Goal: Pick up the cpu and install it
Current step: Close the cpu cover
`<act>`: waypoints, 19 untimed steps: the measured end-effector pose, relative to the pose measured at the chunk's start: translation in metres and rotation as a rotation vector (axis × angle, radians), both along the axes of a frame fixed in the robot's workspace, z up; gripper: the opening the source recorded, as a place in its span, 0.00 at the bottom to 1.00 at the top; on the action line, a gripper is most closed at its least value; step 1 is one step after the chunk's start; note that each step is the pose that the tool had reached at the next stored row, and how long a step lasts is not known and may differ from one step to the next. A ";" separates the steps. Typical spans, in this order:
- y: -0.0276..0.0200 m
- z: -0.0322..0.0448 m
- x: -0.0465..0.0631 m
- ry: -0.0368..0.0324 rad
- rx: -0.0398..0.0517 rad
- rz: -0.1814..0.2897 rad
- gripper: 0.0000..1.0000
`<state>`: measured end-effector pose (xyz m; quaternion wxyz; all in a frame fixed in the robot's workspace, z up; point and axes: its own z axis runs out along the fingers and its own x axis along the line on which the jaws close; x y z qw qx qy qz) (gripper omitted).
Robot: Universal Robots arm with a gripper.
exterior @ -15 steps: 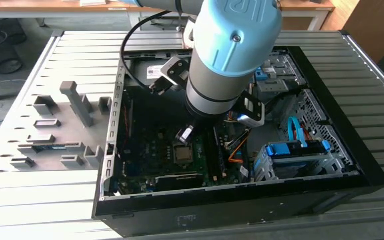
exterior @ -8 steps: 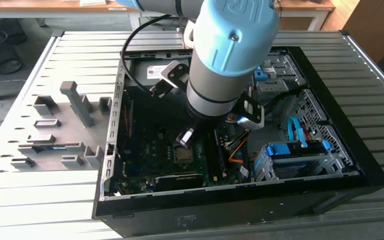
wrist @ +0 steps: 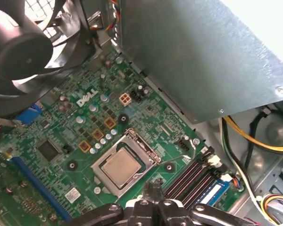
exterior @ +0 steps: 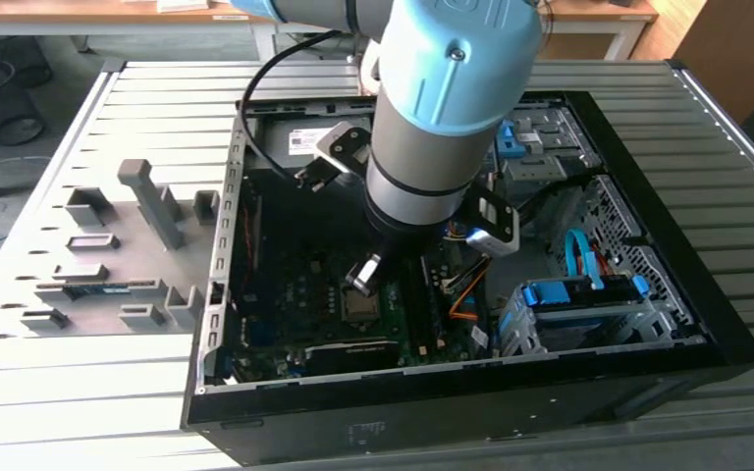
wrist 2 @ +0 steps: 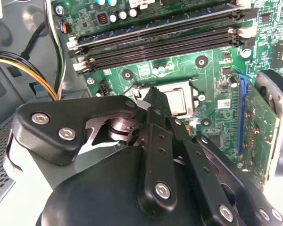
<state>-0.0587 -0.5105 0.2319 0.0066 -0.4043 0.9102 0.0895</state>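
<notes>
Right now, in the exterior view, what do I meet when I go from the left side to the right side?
Grey fixture blocks → motherboard → cpu in its socket, under the end effector → blue drive cage.

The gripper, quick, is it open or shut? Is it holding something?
Black metal gripper: looks shut and empty, hanging just above the square silver-grey cpu, which lies in its socket.
</notes>
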 end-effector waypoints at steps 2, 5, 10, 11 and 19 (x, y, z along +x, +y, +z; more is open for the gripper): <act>0.0001 0.0032 0.001 -0.0002 0.0002 0.000 0.10; 0.0002 0.0062 0.001 -0.0002 -0.0040 0.003 0.10; 0.0020 0.0114 0.003 0.0008 -0.0367 0.004 0.10; 0.0032 0.0124 0.003 0.0008 -0.0428 0.004 0.10; 0.0073 0.0142 0.003 0.0004 -0.0809 0.015 0.10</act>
